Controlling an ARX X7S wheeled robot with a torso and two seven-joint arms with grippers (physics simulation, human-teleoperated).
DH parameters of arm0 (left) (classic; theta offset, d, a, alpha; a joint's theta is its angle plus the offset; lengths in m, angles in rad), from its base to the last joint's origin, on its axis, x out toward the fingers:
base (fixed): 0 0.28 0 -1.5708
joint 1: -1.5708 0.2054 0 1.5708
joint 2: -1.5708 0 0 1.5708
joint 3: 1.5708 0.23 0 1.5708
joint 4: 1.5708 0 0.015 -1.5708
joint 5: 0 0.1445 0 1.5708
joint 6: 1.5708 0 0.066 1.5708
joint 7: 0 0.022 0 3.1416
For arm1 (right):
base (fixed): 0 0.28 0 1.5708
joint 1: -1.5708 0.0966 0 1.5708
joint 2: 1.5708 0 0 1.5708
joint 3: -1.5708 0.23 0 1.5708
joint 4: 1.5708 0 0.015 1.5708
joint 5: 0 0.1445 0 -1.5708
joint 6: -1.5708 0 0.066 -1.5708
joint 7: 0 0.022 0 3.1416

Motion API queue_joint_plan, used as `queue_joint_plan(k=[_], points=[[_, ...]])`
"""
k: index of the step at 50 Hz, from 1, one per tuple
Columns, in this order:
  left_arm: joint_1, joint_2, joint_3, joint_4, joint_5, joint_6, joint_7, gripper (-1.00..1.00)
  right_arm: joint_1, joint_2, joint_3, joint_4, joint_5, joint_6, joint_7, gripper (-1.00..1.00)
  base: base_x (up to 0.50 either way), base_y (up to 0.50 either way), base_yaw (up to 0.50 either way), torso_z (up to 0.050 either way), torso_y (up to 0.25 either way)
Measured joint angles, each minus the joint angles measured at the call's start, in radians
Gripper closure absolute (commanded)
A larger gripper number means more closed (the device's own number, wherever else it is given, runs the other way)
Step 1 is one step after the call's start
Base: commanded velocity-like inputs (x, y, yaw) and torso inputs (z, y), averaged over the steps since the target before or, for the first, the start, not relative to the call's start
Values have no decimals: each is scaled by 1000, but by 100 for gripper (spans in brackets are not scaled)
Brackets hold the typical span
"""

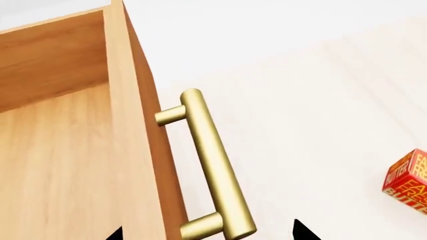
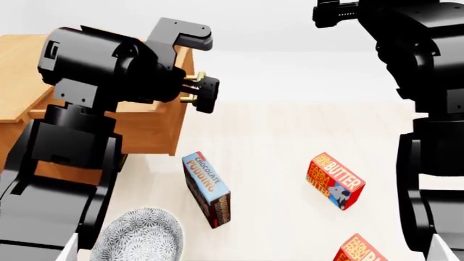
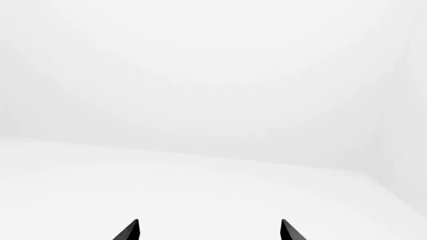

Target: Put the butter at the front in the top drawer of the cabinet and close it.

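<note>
The top drawer [image 1: 130, 150] of the honey-brown cabinet [image 2: 18, 70] stands pulled out, its bare wooden inside showing in the left wrist view. My left gripper [image 1: 207, 233] is open, and its two dark fingertips straddle the drawer front and the brass bar handle [image 1: 213, 165]. In the head view that gripper [image 2: 199, 91] sits at the handle. One red-orange butter carton [image 2: 335, 180] lies on the pale floor right of centre and shows again in the left wrist view [image 1: 408, 180]. A second butter carton [image 2: 360, 251] lies nearest me, cut off by the picture's edge. My right gripper [image 3: 208, 231] is raised high and open, holding nothing.
A blue-topped chocolate pudding box [image 2: 208, 187] lies between the cabinet and the butter cartons. A grey patterned bowl [image 2: 141, 239] sits near my left arm's base. My right arm [image 2: 427, 81] fills the head view's right side.
</note>
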Motion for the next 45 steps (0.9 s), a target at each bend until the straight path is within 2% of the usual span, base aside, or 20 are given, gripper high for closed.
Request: queue_joint_plan(k=[14,24,36,45], points=[[-155,-18,10,-36,-114,33,53,-100,-16,9,6,-26,9,12,4,-100,0,-1,-1,0,1],[-240,-59,11,-35,-158,52,86,-100,-26,17,11,-57,20,33,5,-100,0,0,0,0,0],[-248,-146,7,30,-166,101,89,-100,-42,55,24,-139,45,92,-5,-100,0,0,0,0,0],[-190,-209,-44,127,-150,204,39,-100,-87,123,22,-260,87,197,-42,-100,0,0,0,0,0]])
